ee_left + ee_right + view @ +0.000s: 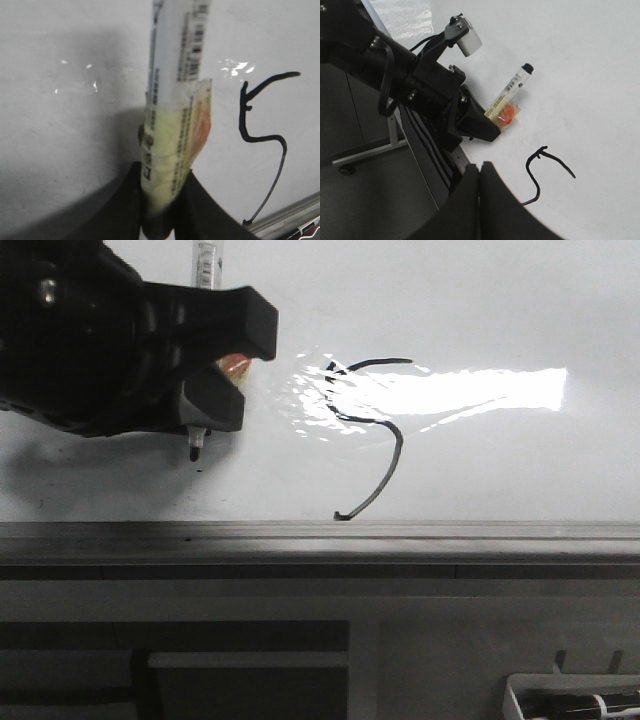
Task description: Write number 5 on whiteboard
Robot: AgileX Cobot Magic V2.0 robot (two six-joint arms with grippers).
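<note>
Glossy white whiteboard (520, 300) with a bright glare patch fills the scene, its grey metal edge rail (400, 532) along the near side and a grey floor beyond in the right wrist view. On it lies a thin black hand-drawn number 5 (375, 430): top bar, stem, curved tail with hook, so the writing looks finished. The left gripper (215, 375) clamps a white marker pen (172, 100), tip just beside the digit. The right gripper (479, 200) has its jaws pressed together, holding nothing
</note>
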